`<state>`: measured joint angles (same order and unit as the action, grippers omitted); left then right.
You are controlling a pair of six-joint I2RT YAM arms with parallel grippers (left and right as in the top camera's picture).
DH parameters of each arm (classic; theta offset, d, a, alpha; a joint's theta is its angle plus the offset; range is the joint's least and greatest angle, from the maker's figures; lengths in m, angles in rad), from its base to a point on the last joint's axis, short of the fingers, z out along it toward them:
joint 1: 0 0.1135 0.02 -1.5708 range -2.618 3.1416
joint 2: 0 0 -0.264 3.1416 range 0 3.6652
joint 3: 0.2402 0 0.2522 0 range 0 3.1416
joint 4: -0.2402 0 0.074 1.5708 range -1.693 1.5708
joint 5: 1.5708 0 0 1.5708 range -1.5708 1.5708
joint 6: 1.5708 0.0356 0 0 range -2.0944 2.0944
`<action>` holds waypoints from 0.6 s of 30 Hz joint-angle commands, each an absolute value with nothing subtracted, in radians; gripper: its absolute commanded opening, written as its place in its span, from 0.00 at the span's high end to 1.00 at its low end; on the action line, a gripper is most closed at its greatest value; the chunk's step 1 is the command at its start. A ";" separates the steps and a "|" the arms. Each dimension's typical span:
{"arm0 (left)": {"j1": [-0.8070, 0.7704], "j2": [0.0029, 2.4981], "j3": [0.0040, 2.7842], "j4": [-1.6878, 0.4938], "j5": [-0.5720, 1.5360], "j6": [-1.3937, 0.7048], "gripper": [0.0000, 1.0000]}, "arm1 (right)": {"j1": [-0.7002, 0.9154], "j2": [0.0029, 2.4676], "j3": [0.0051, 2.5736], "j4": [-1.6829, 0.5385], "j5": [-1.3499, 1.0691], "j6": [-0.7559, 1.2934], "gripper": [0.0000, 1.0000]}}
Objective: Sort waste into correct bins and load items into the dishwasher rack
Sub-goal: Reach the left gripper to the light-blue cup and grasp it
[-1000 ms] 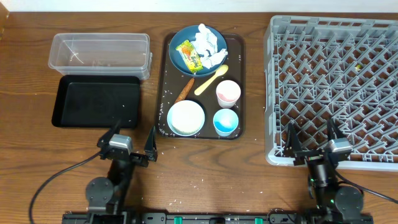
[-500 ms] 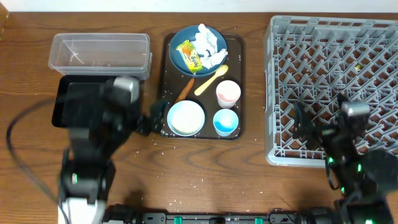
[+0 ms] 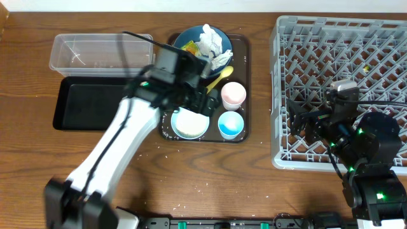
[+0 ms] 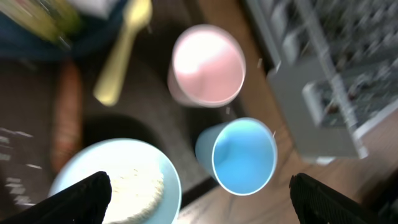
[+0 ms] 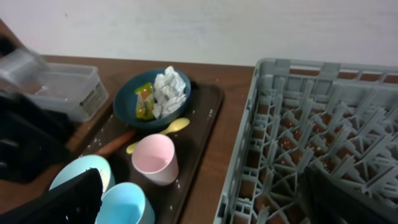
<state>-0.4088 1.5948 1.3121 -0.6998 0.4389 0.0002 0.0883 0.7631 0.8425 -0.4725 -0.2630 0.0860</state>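
Observation:
My left gripper (image 3: 202,97) is open and empty above the brown tray, over the white bowl (image 3: 189,122) holding rice (image 4: 134,186), the pink cup (image 4: 208,62) and the blue cup (image 4: 244,155). The yellow spoon (image 4: 124,50) and the carrot piece (image 4: 65,115) lie beside them. The blue bowl (image 5: 134,93) holds the tissue (image 5: 169,87) and the wrapper (image 5: 144,99). My right gripper (image 3: 302,124) is open and empty over the left front part of the grey rack (image 3: 343,83).
The clear tub (image 3: 95,54) and the black tray (image 3: 89,105) stand at the left. The brown serving tray (image 3: 245,76) sits in the middle. My left arm crosses the table diagonally and hides the carrot in the overhead view.
My left arm has swung from the table's front up over the brown tray. My right arm has risen and moved back over the rack's front left part.

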 commanded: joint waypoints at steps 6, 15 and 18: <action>-0.462 1.718 1.326 -0.703 0.392 -0.165 0.19 | 0.097 0.760 0.866 -0.499 -0.289 0.073 0.01; -0.543 1.794 1.326 -0.677 0.293 -0.271 0.25 | 0.097 0.779 0.866 -0.500 -0.289 0.073 0.01; -0.569 1.810 1.326 -0.672 0.265 -0.272 0.27 | 0.097 0.790 0.866 -0.504 -0.289 0.073 0.01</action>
